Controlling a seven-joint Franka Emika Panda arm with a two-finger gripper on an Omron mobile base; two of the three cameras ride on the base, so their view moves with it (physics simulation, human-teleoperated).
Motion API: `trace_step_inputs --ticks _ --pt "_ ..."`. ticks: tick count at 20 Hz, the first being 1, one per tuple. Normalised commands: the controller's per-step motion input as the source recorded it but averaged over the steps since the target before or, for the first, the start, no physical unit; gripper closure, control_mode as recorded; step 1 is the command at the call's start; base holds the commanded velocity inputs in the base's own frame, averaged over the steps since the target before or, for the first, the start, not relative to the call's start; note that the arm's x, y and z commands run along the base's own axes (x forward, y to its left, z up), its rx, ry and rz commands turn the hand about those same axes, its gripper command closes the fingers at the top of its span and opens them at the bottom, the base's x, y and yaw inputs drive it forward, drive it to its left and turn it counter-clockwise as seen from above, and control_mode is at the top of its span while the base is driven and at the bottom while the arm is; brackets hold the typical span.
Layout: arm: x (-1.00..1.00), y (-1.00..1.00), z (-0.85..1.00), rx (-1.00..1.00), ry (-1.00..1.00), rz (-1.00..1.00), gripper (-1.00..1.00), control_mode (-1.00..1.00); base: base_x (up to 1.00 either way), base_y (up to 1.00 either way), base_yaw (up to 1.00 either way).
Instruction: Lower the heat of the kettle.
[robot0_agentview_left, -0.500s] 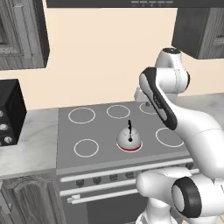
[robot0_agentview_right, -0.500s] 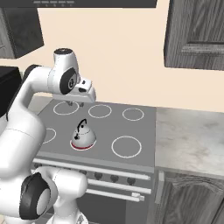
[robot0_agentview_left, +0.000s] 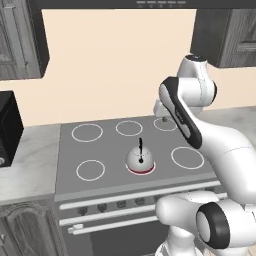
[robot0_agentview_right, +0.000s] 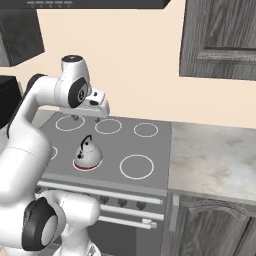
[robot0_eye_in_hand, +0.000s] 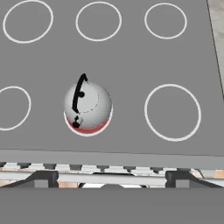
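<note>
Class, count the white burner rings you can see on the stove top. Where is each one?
5: three along the back, one front left, one front right. The kettle covers a glowing red burner between them.

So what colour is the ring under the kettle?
Red, glowing beneath the kettle; clearest in the hand view.

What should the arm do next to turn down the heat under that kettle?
Probably bring the open pincer down and forward toward the knobs on the stove front. It hangs high near the stove's front edge, and the kettle sits on a red-glowing front ring, so the heat looks on.
</note>
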Motion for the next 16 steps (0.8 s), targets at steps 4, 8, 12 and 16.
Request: trace_step_inputs --ticks 4,8,12,16 --pt "0.0 0.0 0.0 0.0 0.0 0.0 -1.0 1.0 0.02 -0.33 0.0" --pt "0.0 0.0 0.0 0.0 0.0 0.0 -1.0 1.0 0.06 -0.43 0.0" --pt "0.0 0.0 0.0 0.0 0.0 0.0 -1.0 1.0 0.07 -0.46 0.0" --pt "0.0 0.0 0.0 0.0 0.0 0.0 -1.0 1.0 0.16 -0.32 0.0"
